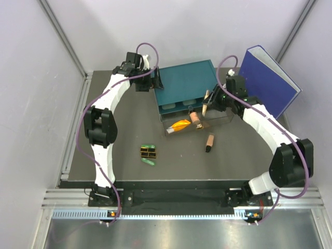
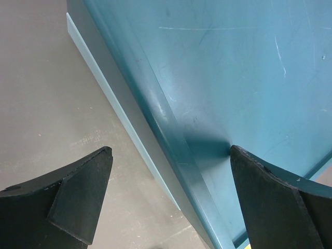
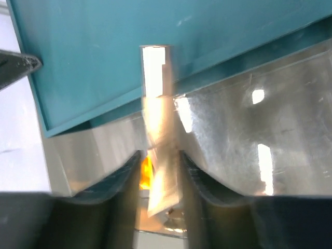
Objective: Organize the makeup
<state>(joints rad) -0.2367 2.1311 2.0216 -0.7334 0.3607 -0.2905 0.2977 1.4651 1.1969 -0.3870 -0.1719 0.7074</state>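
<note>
The teal drawer box [image 1: 181, 83] stands at the back, its clear drawer [image 1: 220, 120] pulled out toward me. An orange tube [image 1: 181, 126] and a tan stick [image 1: 195, 118] lie in the drawer. My right gripper [image 1: 210, 100] hangs over the drawer, opening around a pale tan stick [image 3: 154, 78] that stands upright between the fingers [image 3: 124, 176]. Another tan stick [image 1: 209, 142] lies on the table in front of the drawer. Black-and-gold cases [image 1: 148, 152] and two green capsules [image 1: 149, 162] lie front left. My left gripper [image 2: 170, 150] is open, straddling the box's left top edge [image 2: 171, 129].
A big blue binder [image 1: 270, 78] leans at the back right, close behind my right arm. Grey walls close in the table on the left, right and back. The dark table surface [image 1: 233, 161] spreads in front of the drawer.
</note>
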